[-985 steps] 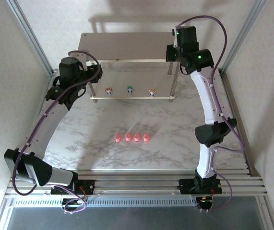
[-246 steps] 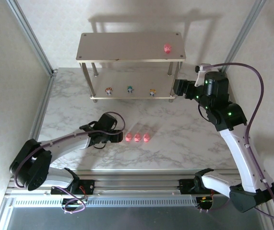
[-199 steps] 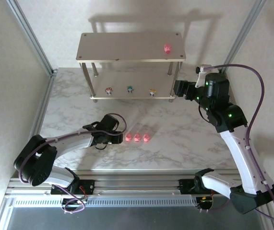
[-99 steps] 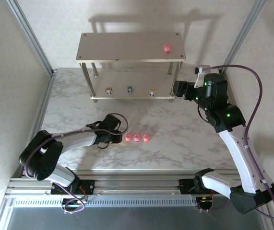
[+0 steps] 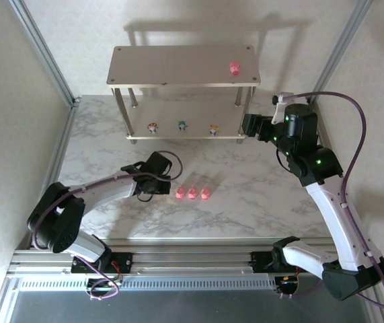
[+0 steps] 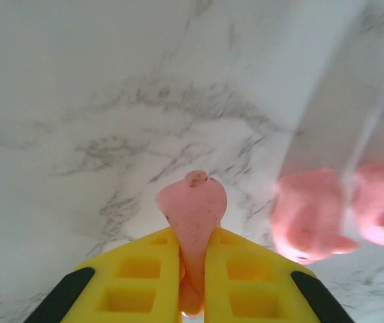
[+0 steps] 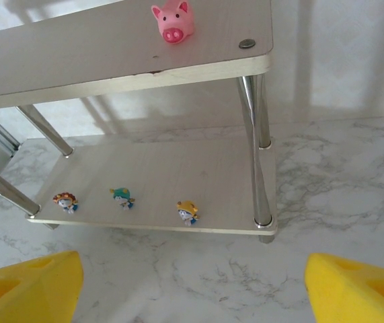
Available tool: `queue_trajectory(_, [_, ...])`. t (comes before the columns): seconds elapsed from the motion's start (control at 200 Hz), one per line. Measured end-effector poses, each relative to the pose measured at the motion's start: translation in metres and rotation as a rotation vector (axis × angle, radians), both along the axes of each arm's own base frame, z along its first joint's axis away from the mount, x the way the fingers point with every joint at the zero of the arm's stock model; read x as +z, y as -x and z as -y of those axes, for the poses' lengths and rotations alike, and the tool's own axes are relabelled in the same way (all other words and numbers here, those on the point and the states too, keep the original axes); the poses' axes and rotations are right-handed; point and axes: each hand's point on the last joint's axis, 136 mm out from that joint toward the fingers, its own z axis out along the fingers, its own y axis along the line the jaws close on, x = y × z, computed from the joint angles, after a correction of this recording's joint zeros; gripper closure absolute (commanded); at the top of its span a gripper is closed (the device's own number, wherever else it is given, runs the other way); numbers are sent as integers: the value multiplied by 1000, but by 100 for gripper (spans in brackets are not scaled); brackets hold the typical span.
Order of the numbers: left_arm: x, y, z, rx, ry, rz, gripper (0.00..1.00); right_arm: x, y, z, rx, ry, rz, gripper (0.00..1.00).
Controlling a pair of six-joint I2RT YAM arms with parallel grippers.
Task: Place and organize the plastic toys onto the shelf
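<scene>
Where pale walls (image 5: 17,121) enclose the grey-veined white marble tabletop (image 5: 245,195), the two-tier beige metal shelf (image 5: 171,66) stands far, a pink plastic pig (image 5: 234,67) top right, three pale figurines (image 5: 181,126) below. The left gripper (image 6: 193,259) clenches another pig (image 6: 192,205) beside three loose pigs (image 5: 192,193); the right gripper (image 7: 192,269) gapes empty.

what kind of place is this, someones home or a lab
Most likely a robot lab work cell, not a home: a left arm and right arm bolted to an aluminium rail, aluminium frame posts enclosing the marble-patterned table, and pale wall panels.
</scene>
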Motion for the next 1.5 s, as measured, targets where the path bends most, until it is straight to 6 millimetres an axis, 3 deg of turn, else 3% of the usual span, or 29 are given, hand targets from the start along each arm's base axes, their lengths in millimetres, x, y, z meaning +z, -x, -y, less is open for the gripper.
queue_trajectory(0.045, [23, -12, 1, 2, 8, 37, 86, -1, 0, 0, 1, 2, -1, 15])
queue_trajectory(0.115, [75, -40, 0, 16, 34, 136, 86, -2, -2, -1, 1, 5, -6, 15])
queue_trajectory(0.25, [206, -101, -22, 73, 99, 406, 84, -8, -6, -3, 1, 12, -23, 15])
queue_trajectory(0.365, [308, -132, -49, 112, 113, 618, 83, -14, -10, -4, 2, 18, -39, 15])
queue_trajectory(0.42, [344, -143, -59, 126, 115, 695, 83, -16, -12, -5, 2, 19, -44, 15])
queue_trajectory(0.491, [371, -158, -70, 137, 108, 756, 84, -18, -13, -6, 5, 21, -50, 15])
queue_trajectory(0.551, [378, -172, -75, 138, 99, 769, 84, -19, -14, -7, 8, 19, -52, 15])
queue_trajectory(0.616, [372, -191, -80, 141, 87, 757, 84, -18, -16, -8, 11, 16, -47, 15])
queue_trajectory(0.821, [314, -234, -88, 134, 72, 631, 84, -17, -19, -10, 11, 15, -44, 15])
queue_trajectory(0.981, [322, -235, -94, 138, 85, 647, 84, -17, -19, -10, 11, 15, -43, 15])
queue_trajectory(1.502, [321, -236, -96, 140, 87, 644, 81, -24, -28, -18, 32, 10, -58, 15])
